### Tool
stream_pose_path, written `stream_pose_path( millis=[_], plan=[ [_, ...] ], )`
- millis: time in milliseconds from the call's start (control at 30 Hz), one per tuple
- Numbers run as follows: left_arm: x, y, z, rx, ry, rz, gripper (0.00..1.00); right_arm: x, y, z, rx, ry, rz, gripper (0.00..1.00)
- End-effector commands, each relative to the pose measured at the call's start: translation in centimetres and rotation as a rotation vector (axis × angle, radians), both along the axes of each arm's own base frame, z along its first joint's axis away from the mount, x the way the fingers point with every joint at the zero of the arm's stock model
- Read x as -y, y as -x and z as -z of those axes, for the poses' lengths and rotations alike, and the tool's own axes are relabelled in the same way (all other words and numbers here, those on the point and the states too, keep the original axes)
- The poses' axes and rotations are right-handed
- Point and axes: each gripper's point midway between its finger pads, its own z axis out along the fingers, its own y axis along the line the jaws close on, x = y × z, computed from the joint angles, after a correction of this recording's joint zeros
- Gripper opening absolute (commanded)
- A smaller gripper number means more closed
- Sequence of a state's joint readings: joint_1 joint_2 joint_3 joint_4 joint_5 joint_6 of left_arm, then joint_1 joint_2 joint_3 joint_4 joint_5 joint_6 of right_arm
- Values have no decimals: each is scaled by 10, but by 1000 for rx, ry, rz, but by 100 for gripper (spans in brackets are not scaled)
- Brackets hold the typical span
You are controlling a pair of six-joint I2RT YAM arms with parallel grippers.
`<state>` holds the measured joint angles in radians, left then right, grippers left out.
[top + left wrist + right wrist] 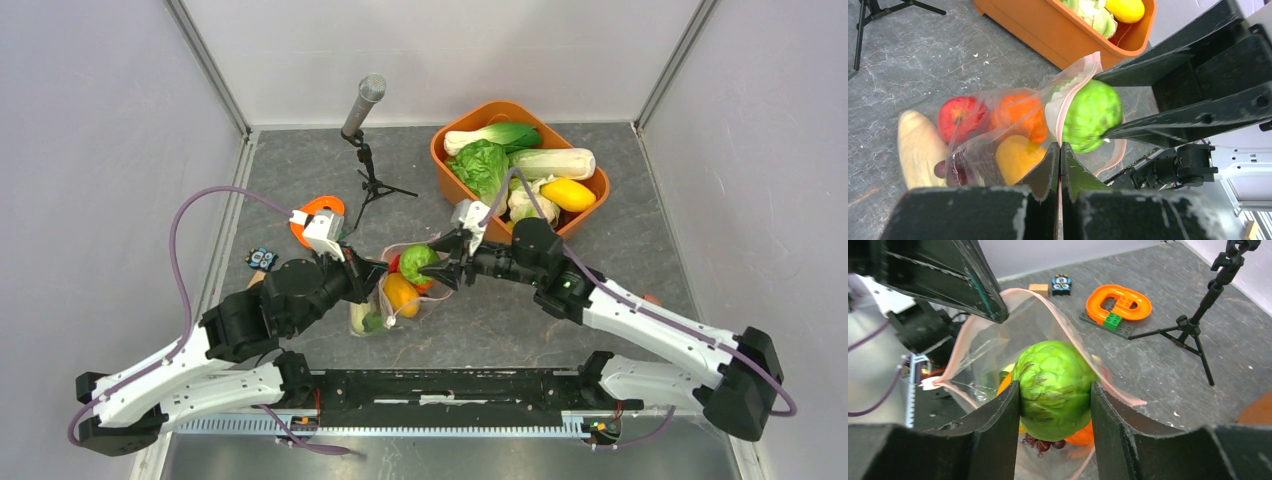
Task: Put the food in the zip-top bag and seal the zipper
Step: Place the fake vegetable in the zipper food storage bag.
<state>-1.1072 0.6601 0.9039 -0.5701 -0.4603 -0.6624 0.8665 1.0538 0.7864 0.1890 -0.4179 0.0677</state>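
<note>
Here, the right claw (1055, 386) is clamped on a glossy, bumpy green toy fruit (1055, 400). One black finger presses each flank, so the fruit sits squarely between the tips. Around those tips gapes the mouth of a clear crinkly zip-top plastic bag (985, 350). Its thin pinkish zipper strip (1020, 291) arches over the fruit, which is at the opening, partly ringed by the rim. Just past the tips and lower, inside the bag, show a dark purple grape bunch (1040, 444) and a rounded orange piece (1080, 437).

The left claw (1060, 152) has its two fingers pressed flat together on the bag's rim, with the pink strip running down between them. The green fruit is just ahead of its tips, and the right claw's fingers reach in from beyond. Also close ahead, inside the bag, lies a smooth yellow piece (1015, 159). A little farther is a red apple-shaped piece (960, 117). A pale beige elongated piece (918, 150) lies at the bag's far end; whether it is inside I cannot tell.

Well beyond both claws stands a rectangular orange plastic tub (1048, 35) filled with leafy green and pale vegetables (480, 165). Near the tub is a grey microphone on a small black tripod (365, 100).
</note>
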Motion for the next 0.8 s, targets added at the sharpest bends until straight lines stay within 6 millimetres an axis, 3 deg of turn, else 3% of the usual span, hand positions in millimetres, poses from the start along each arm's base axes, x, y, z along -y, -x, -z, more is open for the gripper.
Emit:
stream_pose_path(
  millis=[0,167,300,433,667,767],
  plan=[
    [0,-1,-27,35,76,-7,2,-9,-22,-4,130,84,138,46],
    [0,0,-27,35,76,-2,2,-20,-21,-6,226,126,183,53],
    [1,0,-26,33,74,-1,2,-11,-37,-13,255,116,340,56],
    [4,0,-27,35,82,6,2,-22,-33,-27,270,70,305,57],
    [3,1,-31,42,81,17,2,-30,-33,5,251,224,265,68],
    [1,0,-29,40,83,4,2,-22,-34,-2,254,216,292,75]
  ],
)
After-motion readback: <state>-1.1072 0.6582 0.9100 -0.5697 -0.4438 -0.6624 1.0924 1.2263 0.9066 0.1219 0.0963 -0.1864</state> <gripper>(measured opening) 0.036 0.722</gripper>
